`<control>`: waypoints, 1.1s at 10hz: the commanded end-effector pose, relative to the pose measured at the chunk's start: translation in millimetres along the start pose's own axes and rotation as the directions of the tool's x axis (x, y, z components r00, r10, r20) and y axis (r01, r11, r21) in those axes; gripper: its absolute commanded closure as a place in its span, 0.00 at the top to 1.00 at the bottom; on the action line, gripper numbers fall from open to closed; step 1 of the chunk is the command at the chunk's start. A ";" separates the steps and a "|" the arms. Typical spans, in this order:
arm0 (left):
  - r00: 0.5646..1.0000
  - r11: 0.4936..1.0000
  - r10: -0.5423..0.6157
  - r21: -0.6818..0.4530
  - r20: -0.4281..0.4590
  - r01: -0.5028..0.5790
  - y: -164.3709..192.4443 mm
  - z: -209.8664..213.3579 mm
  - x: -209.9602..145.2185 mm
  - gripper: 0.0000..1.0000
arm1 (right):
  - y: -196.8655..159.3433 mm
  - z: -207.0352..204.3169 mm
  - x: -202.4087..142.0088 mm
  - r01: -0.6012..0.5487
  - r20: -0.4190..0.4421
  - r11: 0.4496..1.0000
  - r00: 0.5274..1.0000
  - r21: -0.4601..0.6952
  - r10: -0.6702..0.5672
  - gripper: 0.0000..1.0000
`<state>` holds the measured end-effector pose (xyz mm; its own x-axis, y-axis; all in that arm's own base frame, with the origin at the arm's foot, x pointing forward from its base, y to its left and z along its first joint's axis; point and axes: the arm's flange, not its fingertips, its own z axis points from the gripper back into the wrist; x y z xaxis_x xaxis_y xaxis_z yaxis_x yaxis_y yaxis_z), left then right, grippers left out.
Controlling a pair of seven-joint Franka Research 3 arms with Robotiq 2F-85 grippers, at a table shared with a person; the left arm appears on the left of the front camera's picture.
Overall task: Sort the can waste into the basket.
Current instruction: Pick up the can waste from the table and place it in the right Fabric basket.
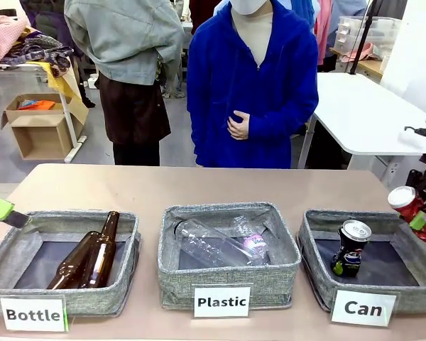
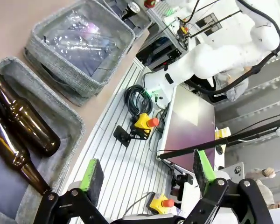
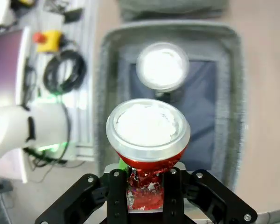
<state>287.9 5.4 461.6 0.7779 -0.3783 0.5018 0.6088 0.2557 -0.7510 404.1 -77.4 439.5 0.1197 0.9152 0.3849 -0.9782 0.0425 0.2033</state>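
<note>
From the front, three grey baskets are sitting along the near edge of the desk [image 1: 199, 186], with white cards reading "Bottle", "Plastic" and "Can". The black can [image 1: 351, 249] is standing inside the Can basket [image 1: 314, 241]. The right hand [image 1: 420, 213] is gripping the red can [image 1: 406, 202] over that basket's right edge.

The left wrist view is showing the left hand [image 2: 144, 172] open, near the brown bottles [image 2: 18, 135].

The right wrist view is showing both silver can tops from above.
</note>
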 end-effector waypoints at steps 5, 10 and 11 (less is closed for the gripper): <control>1.000 1.000 -0.018 -0.006 -0.007 0.018 -0.4 -0.6 -3.1 1.00 | 4.9 -11.3 9.0 0.086 0.015 0.990 0.996 -0.112 -0.085 1.00; 1.000 1.000 -0.018 -0.006 -0.007 0.018 -0.4 -0.6 -3.1 1.00 | 16.3 -0.8 0.4 0.212 0.310 0.972 0.935 -0.099 -0.172 1.00; 1.000 1.000 -0.018 -0.006 -0.007 0.018 -0.4 -0.6 -3.1 1.00 | 19.7 2.4 -5.0 0.347 0.457 0.938 0.836 -0.012 -0.303 1.00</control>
<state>287.9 5.1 461.5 0.7775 -0.3792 0.5017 0.6090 0.2550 -0.7511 391.5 -82.9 441.5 0.3473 0.7300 0.5886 -0.9377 0.2651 0.2244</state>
